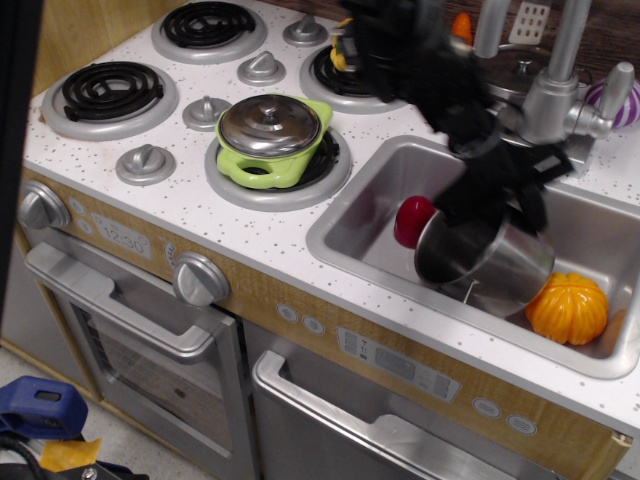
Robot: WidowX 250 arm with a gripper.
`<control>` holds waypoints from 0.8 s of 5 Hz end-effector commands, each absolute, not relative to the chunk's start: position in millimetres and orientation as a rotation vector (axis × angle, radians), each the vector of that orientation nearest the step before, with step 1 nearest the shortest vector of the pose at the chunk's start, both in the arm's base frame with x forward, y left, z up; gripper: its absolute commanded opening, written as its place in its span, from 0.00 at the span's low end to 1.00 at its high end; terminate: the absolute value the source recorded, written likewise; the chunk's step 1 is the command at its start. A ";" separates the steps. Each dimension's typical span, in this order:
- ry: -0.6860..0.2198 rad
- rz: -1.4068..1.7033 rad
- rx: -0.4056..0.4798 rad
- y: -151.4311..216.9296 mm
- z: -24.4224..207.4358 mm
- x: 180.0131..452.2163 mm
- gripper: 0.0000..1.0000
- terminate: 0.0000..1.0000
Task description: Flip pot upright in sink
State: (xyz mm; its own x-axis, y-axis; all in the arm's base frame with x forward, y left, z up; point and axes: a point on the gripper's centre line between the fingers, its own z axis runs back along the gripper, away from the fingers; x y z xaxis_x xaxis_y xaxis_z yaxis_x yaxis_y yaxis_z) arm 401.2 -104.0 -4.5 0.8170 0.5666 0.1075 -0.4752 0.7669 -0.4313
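Note:
The shiny steel pot (490, 265) lies tilted on its side in the sink (350, 235), its round end facing left and its right side touching an orange pumpkin (568, 308). My gripper (503, 198) is motion-blurred; it comes down from the upper left onto the pot's top edge and looks closed on the pot's wall. A thin loop handle shows under the pot. The fingertips are too blurred to make out singly.
A red round thing (411, 220) sits in the sink just left of the pot. A lime-green pot with a steel lid (272, 138) stands on the front burner. The silver faucet (562, 92) rises behind the sink, next to a purple-striped thing (612, 100).

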 end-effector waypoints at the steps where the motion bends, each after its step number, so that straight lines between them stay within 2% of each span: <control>1: -0.393 0.464 -0.104 -114.4 21.2 407.1 0.00 0.00; 2: -0.444 0.432 -0.004 -116.8 8.8 407.7 0.00 0.00; 3: -0.433 0.392 -0.009 -114.5 2.7 409.1 1.00 0.00; 4: -0.418 0.385 -0.049 -111.9 0.1 410.6 1.00 0.00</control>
